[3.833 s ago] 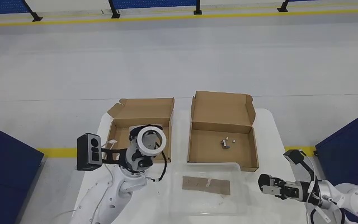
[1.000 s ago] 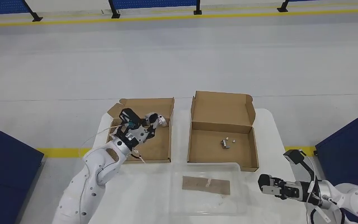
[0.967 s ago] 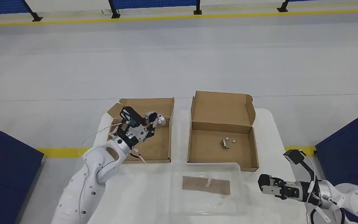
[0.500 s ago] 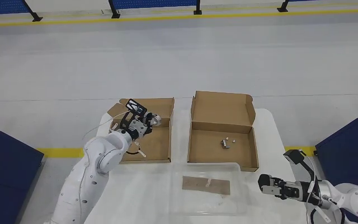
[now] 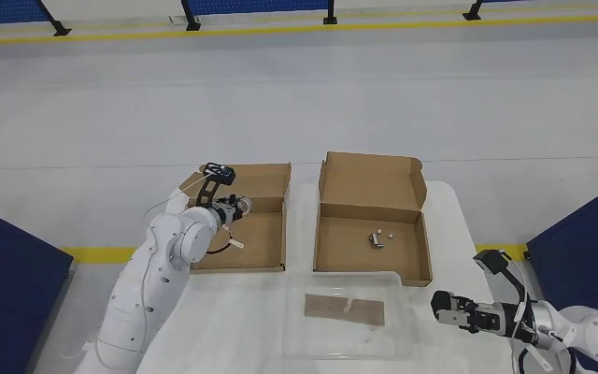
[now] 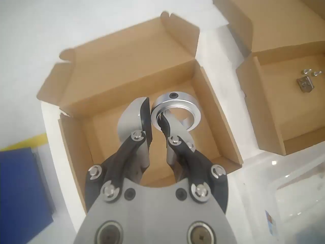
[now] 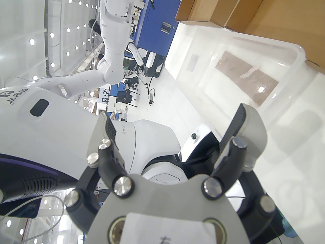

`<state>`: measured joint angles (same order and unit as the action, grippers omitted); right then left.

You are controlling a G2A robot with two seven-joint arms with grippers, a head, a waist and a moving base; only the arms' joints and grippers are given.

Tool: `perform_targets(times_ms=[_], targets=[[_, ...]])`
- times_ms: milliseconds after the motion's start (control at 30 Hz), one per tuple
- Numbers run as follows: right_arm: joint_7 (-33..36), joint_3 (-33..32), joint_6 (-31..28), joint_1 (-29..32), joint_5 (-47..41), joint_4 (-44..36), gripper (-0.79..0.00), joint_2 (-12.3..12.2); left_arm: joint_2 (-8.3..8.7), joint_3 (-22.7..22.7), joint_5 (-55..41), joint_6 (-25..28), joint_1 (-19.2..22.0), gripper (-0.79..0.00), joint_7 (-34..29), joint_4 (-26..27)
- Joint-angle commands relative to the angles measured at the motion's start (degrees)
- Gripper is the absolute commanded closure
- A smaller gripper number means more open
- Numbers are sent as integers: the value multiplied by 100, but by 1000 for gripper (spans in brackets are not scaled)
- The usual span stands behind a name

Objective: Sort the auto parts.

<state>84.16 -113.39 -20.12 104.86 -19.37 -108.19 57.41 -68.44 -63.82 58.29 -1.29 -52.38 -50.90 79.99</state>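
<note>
steel ring (image 6: 175, 98) over left cardboard box (image 6: 101, 133)

pinched the ring's wall between the jaws of the left gripper (image 6: 152, 118), one inside the hole, above the box floor. had the jaws of the right gripper (image 7: 175, 118) spread beside the clear bin (image 7: 299, 49).

Occluded and unresolved items
3 small parts (image 5: 377, 238) in right box (image 5: 355, 254): type unresolvable. The left gripper (image 6: 155, 116) hides part of the ring (image 6: 177, 102) rim.

White rounded arms (image 5: 149, 280), grey left hand (image 6: 153, 114), black finger links (image 6: 127, 151), silver screws (image 6: 138, 133)

Factory hall — yellow floor lines (image 5: 280, 28), blue cabinets (image 7: 155, 39).
</note>
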Motion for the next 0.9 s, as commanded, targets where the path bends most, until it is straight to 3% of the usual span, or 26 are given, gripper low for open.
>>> perform_targets(times_ms=[0,333,567,733,867], targets=[[0,0,0,0,-1,-1,-785,0,-20,49,-60,-66,85,0,-114,-140],[0,0,0,0,-1,-1,-785,0,-33,61,-138,-125,64,0,-180,-238],[0,0,0,0,-1,-1,-785,0,-223,573,-178,-759,687,0,-1166,-1048],[0,0,0,0,-1,-1,-785,0,-428,946,-401,-1093,1170,0,-1467,-1796],[0,0,0,0,-1,-1,-785,0,-438,963,-385,-1118,1199,0,-1438,-1837]])
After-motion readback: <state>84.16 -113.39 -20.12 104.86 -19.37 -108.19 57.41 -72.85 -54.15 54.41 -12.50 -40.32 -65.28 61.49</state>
